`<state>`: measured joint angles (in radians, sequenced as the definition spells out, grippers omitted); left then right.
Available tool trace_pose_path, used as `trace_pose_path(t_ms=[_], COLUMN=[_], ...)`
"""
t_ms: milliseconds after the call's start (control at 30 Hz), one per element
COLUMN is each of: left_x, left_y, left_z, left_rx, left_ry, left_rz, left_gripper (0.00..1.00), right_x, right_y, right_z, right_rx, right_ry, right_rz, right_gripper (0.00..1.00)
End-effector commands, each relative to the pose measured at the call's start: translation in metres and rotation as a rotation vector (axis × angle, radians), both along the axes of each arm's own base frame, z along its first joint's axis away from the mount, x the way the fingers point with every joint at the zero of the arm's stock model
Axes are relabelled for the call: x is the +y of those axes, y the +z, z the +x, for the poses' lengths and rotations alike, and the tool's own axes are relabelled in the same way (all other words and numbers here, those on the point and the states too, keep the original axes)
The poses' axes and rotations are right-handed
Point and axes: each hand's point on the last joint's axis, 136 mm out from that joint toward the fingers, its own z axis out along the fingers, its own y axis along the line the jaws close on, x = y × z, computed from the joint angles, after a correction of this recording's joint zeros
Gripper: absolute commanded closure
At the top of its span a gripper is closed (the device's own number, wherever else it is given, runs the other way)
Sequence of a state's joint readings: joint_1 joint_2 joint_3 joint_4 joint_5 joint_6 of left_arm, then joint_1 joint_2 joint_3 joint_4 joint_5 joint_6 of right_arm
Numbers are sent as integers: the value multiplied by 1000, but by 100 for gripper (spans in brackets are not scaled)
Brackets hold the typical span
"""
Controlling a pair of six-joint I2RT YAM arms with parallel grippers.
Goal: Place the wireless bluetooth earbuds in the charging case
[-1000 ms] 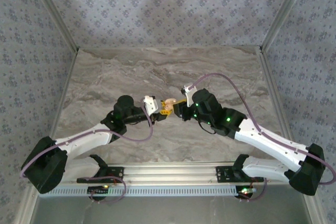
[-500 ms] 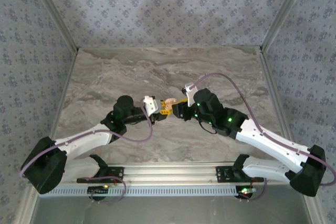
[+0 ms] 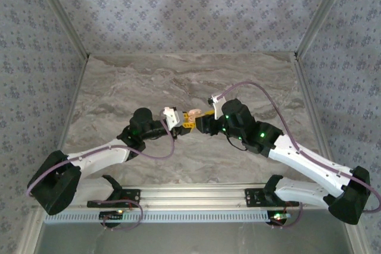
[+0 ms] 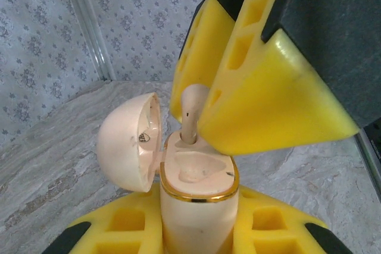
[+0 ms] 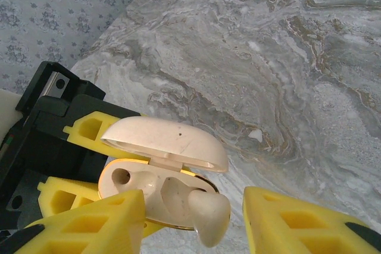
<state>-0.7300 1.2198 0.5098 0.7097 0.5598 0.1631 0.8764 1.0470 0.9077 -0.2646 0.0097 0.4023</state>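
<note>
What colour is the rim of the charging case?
The rim is gold; left wrist view.

Left wrist view: the pale-pink rounded plastic charging case [image 4: 199, 218] ran off the bottom edge. Stem tip of the pale-pink plastic earbud [image 4: 190, 117] sat hidden in its socket; head partly behind a yellow finger [image 4: 268, 87] of the right tool [image 5: 191, 215]. Top view: earbud too small to make out.
</note>
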Motion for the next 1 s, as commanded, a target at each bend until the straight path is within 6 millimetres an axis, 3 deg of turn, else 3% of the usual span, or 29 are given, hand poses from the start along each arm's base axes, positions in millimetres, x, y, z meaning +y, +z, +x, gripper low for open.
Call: trace_pose_path(t_ms=[0, 967], left_x=[-4, -3], left_y=[19, 13], left_z=[-3, -3], left_rx=[-42, -31], left_ry=[-19, -13], left_rz=[-49, -38], left_gripper=[87, 87], right_x=[0, -13], right_y=[20, 53], right_z=[0, -5], right_rx=[-20, 16], right_ry=[8, 20], right_rz=[36, 184], right_gripper=[50, 41])
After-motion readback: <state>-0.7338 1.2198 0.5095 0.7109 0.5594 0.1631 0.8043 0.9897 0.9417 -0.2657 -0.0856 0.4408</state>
